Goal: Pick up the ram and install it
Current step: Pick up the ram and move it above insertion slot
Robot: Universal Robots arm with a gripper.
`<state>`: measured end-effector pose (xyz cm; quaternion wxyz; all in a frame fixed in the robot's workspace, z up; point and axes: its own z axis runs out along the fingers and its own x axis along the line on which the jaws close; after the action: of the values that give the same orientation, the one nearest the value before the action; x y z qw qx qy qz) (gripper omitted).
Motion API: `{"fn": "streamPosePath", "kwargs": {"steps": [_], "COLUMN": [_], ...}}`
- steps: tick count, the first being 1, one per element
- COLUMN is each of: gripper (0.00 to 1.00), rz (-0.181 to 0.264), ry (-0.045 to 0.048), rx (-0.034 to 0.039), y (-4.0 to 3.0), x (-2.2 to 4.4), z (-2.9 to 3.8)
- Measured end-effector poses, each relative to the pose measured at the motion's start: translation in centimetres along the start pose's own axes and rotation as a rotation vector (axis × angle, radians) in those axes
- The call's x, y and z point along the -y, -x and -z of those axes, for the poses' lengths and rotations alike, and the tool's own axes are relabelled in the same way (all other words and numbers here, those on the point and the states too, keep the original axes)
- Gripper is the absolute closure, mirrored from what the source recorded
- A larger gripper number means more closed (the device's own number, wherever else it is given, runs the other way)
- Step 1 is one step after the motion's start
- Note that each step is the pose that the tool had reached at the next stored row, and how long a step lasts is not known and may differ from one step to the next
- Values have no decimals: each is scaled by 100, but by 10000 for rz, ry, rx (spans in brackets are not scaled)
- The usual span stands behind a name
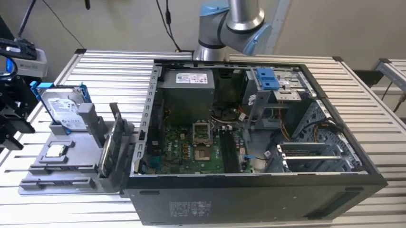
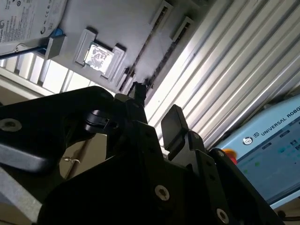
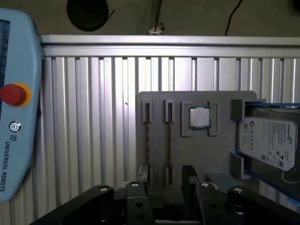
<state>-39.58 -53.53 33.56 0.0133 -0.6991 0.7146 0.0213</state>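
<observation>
Tool (image 3: 166, 178) released, holding nothing | near grey holder (image 3: 197, 157) | ram (image 3: 168, 136) (one of two sticks) slotted there, untouched

Bench (image 1: 95, 61): you see ribbed silver slats.
Tray (image 3: 197, 150): plain grey for you.
Hard drive (image 3: 267, 140): silver-white label, blue frame.
Ram (image 3: 146, 136): a thin brownish strip, edge-on to you.
Case (image 1: 254, 204): black, with a green board (image 1: 184, 156) inside.
End effector (image 3: 165, 180): black.
Pendant (image 3: 16, 117): pale blue, with a red button (image 3: 11, 93).

A robotics lab: a robot arm (image 1: 231, 28) beside an open PC case (image 1: 254, 204) on a slatted aluminium bench (image 1: 108, 66), with a teach pendant (image 3: 16, 108).
</observation>
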Motion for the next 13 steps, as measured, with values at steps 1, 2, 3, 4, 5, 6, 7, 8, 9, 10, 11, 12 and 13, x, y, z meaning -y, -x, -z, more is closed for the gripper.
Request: {"fn": "streamPosePath", "kwargs": {"steps": [1,2,3,4,5,6,7,8,9,10,11,12,13], "gripper": [58,58,58,58,58,58,58,58,58,58,58,58,58], "rz": [-1,-1,0,2,3,3,5,7,8,10,11,13,12], "ry": [-1,-1,-1,-1,-1,-1,-1,-1,-1,-1,-1,-1,-2], "rx": [0,1,0,0,0,0,0,0,0,1,0,0,1], "y": [1,1,2,3,4,6,7,8,9,10,11,12,14], "x": [2,4,6,10,13,16,19,22,24,26,27,29,29], "z": [-11,-23,-33,-44,-55,-67,-78,-90,-100,-111,-122,-134,-146]}}
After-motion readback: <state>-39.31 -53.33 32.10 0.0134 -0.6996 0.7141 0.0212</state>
